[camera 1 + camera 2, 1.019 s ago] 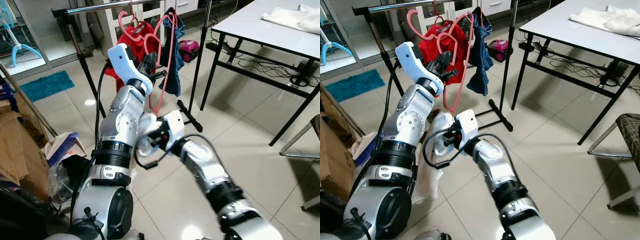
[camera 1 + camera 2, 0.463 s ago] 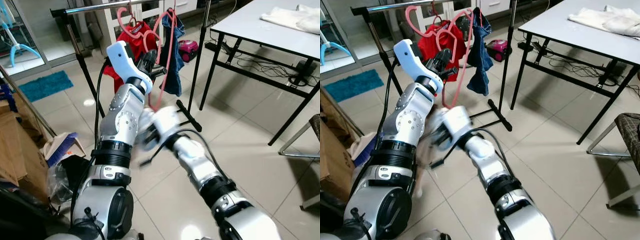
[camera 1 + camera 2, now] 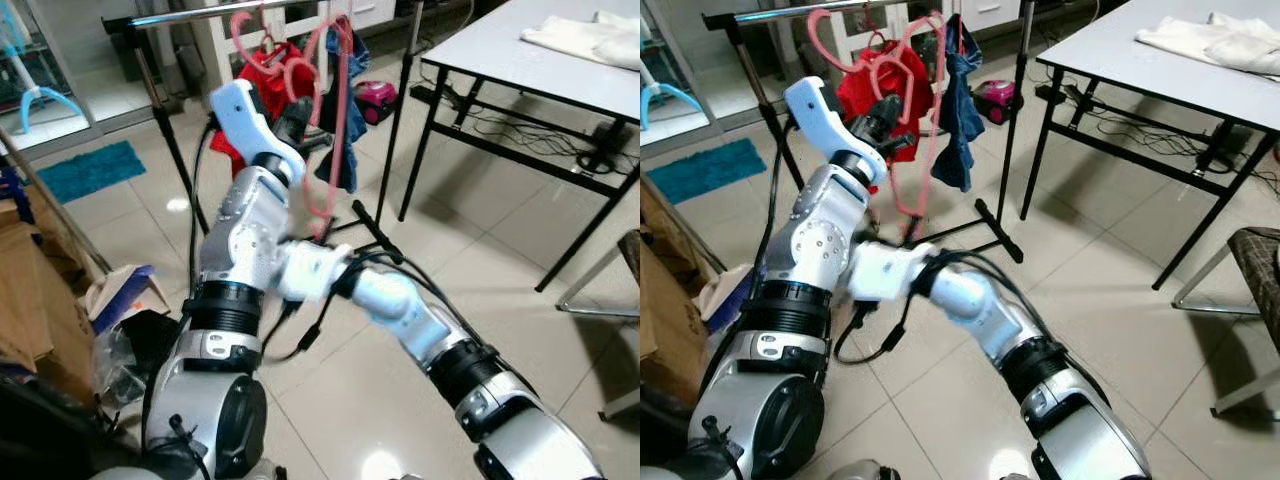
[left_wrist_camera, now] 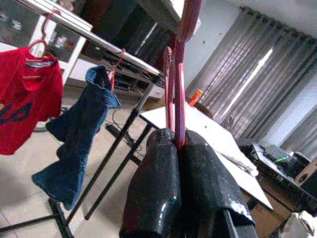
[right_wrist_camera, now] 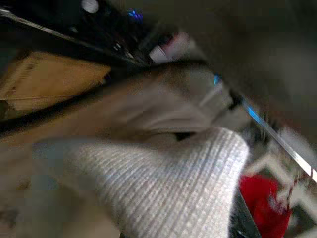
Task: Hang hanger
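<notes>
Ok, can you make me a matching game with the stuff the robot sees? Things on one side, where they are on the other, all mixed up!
Things:
1. pink hanger
2. red shirt
3. white cloth
4. teal mat

Places:
A. lying on the table
B. flat on the floor by the glass door
C. hanging on the rail
D. pinched in the fingers of the left gripper

Right pairs: 1-D, 2-C, 3-A, 4-B
</notes>
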Robot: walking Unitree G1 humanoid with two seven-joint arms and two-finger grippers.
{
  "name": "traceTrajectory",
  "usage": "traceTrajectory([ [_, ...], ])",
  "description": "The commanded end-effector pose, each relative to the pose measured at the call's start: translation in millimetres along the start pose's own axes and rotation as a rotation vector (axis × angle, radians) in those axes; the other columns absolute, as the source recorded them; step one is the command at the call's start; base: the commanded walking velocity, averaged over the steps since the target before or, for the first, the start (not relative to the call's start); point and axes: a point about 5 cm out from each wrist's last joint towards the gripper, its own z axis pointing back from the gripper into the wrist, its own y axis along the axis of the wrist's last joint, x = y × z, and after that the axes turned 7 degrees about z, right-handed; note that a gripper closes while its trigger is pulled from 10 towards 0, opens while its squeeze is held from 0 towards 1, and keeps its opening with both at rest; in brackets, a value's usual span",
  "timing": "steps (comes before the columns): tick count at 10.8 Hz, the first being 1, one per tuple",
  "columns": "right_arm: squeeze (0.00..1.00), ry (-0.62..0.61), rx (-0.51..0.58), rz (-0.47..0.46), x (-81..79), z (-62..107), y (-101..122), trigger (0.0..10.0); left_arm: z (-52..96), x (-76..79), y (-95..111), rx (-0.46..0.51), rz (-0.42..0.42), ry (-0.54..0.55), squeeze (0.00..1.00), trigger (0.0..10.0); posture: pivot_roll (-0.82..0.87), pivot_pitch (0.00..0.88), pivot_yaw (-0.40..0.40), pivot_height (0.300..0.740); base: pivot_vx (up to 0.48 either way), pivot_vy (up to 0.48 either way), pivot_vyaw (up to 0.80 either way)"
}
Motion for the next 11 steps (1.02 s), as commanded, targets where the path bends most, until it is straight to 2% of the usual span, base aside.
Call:
traceTrajectory([
  [1, 0.00, -0.009, 0.046, 0.064, 5.5, -0.6, 7.5, 0.0, -0.1, 2.4, 0.6, 0.001, -0.009, -0.007, 0.00, 10.0, -0.02, 0.000, 0.054, 0.740, 0.000, 0.000, 0.00],
  [2, 0.00, 0.002, 0.065, 0.144, 9.3, 1.6, 10.6, 0.0, -0.5, 2.1, 0.2, -0.002, -0.010, -0.009, 0.00, 10.0, -0.03, 0.000, 0.057, 0.740, 0.000, 0.000, 0.00],
  [3, 0.00, 0.019, 0.031, 0.110, 4.5, 4.7, 3.6, 0.0, -1.0, 2.8, -0.6, -0.006, -0.012, -0.012, 0.00, 10.0, -0.03, 0.000, 0.055, 0.740, 0.000, 0.000, 0.00],
  [4, 0.00, -0.004, -0.051, -0.086, -6.1, 11.9, -11.5, 0.0, -0.8, 1.5, -1.6, -0.014, -0.043, -0.012, 0.00, 10.0, -0.02, 0.000, 0.054, 0.740, 0.000, 0.000, 0.00],
  [5, 0.00, -0.107, -0.196, -0.425, -18.8, 26.9, -37.0, 0.0, 0.4, -2.5, -2.0, -0.019, -0.045, -0.006, 0.00, 10.0, -0.02, 0.000, 0.050, 0.740, 0.000, 0.000, 0.00],
  [6, 0.00, -0.227, -0.273, -0.673, -25.4, 40.5, -52.7, 0.0, 1.6, -7.1, 0.2, -0.014, -0.052, 0.008, 0.00, 10.0, -0.01, 0.000, 0.050, 0.740, 0.000, 0.000, 0.00],
  [7, 0.00, -0.333, -0.314, -0.852, -29.4, 50.5, -62.5, 0.0, 1.9, -9.8, 1.5, -0.012, -0.054, 0.016, 0.00, 10.0, -0.02, 0.000, 0.051, 0.740, 0.000, 0.000, 0.00],
  [9, 0.00, -0.440, -0.332, -1.019, -32.5, 62.5, -71.8, 0.0, 1.5, -10.7, 2.1, -0.012, -0.056, 0.018, 0.00, 10.0, -0.02, 0.000, 0.059, 0.740, 0.000, 0.000, 0.00],
  [11, 0.00, -0.600, -0.361, -1.113, -15.3, 78.7, -84.7, 0.0, 2.4, -17.9, 0.8, -0.031, -0.126, 0.033, 0.00, 10.0, -0.03, 0.000, 0.065, 0.740, 0.000, 0.000, 0.00],
])
